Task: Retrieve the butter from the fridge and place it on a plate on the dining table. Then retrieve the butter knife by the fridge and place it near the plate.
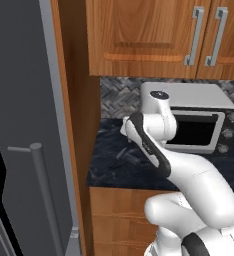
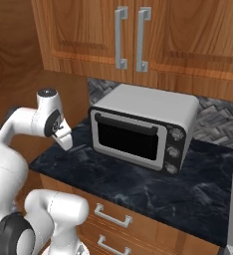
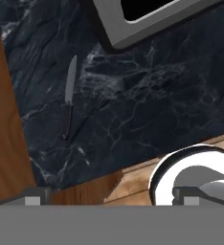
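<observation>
Hand view: the butter knife point(image 3: 69, 95) is lying flat on the black, white-veined bench point(image 3: 147, 95), between the wooden side panel point(image 3: 4, 119) and the corner of the toaster oven point(image 3: 147, 19) showing at the top edge. The fingers point(image 3: 109, 198) are standing spread to their widest and are gripping nothing, their tips point(image 3: 35, 197) rising at the bottom of this view, above the bench edge rather than over the knife. Left base view: the white arm point(image 1: 189, 190) is reaching forward over the bench point(image 1: 114, 170), with the knife point(image 1: 118, 158) appearing as a thin dark sliver on the marble just left of the arm's dark-striped forearm; the grey fridge point(image 1: 24, 125) is occupying the left side, its door carrying a long bar handle point(image 1: 41, 190). Right base view: the hand is hanging over the left end of the bench point(image 2: 153, 184), beside the toaster oven point(image 2: 143, 129), beneath wooden wall cabinets point(image 2: 138, 35), with drawers point(image 2: 113, 224) below.
</observation>
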{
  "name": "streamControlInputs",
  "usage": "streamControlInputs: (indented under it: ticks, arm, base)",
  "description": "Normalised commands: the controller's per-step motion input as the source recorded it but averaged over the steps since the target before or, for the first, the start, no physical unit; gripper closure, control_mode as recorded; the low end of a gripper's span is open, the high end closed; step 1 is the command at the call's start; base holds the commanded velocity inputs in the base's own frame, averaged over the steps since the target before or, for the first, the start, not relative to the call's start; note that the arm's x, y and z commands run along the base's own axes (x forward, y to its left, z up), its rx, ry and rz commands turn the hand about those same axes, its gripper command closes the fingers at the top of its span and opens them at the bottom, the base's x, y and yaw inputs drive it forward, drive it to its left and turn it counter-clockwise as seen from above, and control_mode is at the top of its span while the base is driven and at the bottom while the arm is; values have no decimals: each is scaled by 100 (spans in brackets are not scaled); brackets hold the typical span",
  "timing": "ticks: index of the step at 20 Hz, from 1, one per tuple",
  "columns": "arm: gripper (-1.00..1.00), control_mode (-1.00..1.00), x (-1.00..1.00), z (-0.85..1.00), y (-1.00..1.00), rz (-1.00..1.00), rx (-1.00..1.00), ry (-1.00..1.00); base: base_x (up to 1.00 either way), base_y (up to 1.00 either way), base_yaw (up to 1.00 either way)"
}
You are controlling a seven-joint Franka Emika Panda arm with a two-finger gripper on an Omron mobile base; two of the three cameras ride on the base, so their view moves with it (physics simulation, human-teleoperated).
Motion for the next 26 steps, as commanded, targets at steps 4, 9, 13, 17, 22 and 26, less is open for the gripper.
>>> streamControlInputs:
  ticks: [4,9,13,17,22,26]
  arm:
    - [-100,-100,34,-34,23,0,0,0]
    - [-100,-100,30,-27,21,0,0,1]
    - [-100,-100,33,-22,21,0,0,2]
    - [-100,-100,29,-36,12,0,0,5]
    - [-100,-100,32,-36,0,0,0,8]
    - [-100,-100,27,-37,0,0,0,8]
  base:
    - [0,0,0]
    - [0,0,0]
    - [0,0,0]
    - [0,0,0]
    - [0,0,0]
    - [0,0,0]
